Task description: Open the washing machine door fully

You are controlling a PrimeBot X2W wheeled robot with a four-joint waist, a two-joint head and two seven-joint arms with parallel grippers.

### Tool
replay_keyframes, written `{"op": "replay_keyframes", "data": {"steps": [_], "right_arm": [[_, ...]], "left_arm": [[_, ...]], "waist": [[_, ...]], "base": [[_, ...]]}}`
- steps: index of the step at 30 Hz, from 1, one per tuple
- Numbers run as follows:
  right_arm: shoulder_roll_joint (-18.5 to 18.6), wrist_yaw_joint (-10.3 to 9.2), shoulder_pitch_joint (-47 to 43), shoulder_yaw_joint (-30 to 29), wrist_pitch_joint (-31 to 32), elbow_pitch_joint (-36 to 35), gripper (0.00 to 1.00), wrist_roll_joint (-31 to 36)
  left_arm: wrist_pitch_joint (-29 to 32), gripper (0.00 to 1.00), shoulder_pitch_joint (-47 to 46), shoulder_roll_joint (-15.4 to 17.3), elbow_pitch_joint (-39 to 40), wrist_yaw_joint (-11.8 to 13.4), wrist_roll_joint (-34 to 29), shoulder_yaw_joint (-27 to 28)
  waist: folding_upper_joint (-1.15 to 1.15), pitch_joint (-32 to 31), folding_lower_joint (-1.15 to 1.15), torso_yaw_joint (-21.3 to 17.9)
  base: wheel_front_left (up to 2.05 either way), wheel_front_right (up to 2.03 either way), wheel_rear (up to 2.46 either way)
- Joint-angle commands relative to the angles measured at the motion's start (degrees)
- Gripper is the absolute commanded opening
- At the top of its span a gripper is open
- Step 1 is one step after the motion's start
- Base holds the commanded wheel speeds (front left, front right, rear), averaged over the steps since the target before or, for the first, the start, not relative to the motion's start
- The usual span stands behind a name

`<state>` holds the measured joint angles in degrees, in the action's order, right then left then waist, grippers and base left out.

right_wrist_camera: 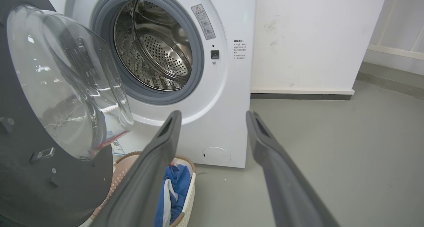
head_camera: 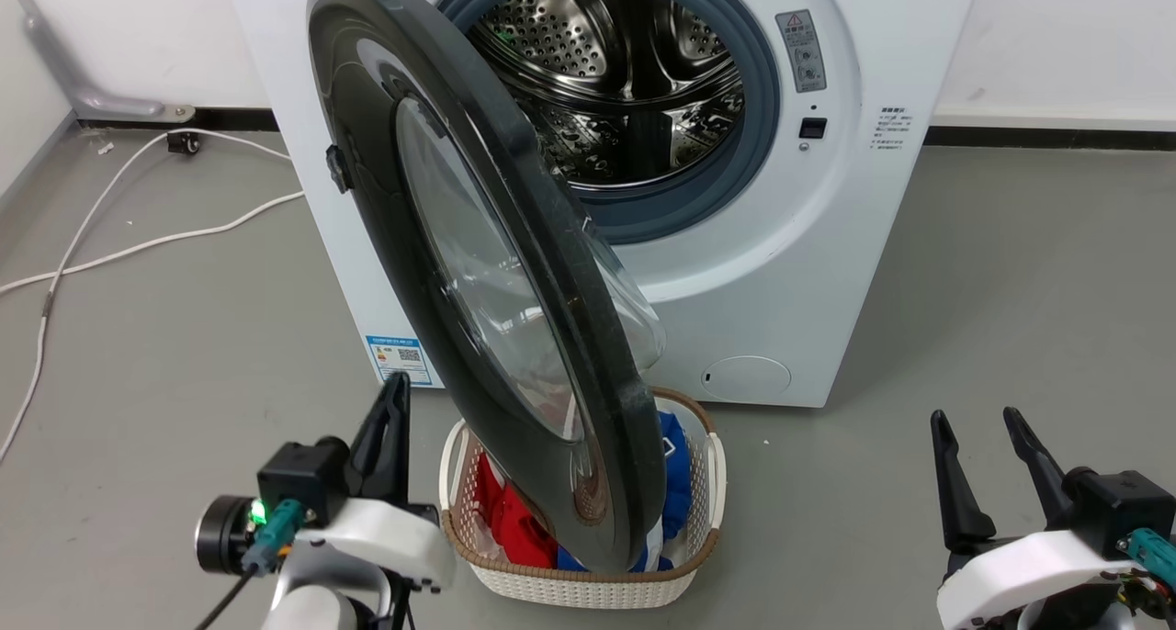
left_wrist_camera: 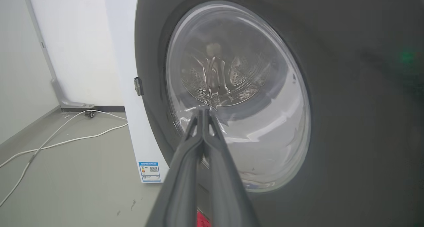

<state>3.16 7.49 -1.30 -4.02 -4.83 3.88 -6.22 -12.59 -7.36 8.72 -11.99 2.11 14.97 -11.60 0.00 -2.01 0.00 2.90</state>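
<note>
A white washing machine stands on a grey floor, its steel drum exposed. The washing machine door, hinged at the machine's left edge, stands about half open and juts out from the front above a laundry basket of red and blue clothes. The left gripper has its two fingers pressed together and points at the door's outer face, low and near the glass; whether it touches is unclear. The right gripper holds its fingers spread apart with nothing between them, well clear of the door, on the side of its inner face. Opening fully probably means swinging the door further toward the robot's left. A push on the outer face would shut it, so pressure is better applied to the inner black rim, near the free edge. The left gripper seems to stand in the door's sweep and should likely move aside first.
</note>
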Motion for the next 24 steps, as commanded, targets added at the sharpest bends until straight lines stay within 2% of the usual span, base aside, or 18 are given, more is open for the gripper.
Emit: {"op": "replay_keyframes", "data": {"steps": [1,14,24], "right_arm": [[-0.2,0.01,0.7,0.1,-0.3,0.0,1.00,-0.1],[-0.3,0.01,0.0,-0.4,-0.5,0.0,1.00,-0.3],[-0.3,0.01,-0.5,-0.2,-0.7,-0.7,1.00,-1.1]], "left_arm": [[0.2,0.00,-0.9,0.0,1.2,0.6,0.3,0.4],[1.0,0.00,-7.6,-0.5,19.1,1.4,0.9,0.8],[4.9,0.00,-15.4,-3.1,28.3,-0.6,1.8,-5.1]], "waist": [[0.00,-0.1,0.00,0.0],[0.00,-0.9,0.00,-1.3],[0.00,-1.1,0.00,-3.0]], "base": [[0.00,0.00,0.00],[0.00,0.00,0.00],[0.00,0.00,0.00]]}}
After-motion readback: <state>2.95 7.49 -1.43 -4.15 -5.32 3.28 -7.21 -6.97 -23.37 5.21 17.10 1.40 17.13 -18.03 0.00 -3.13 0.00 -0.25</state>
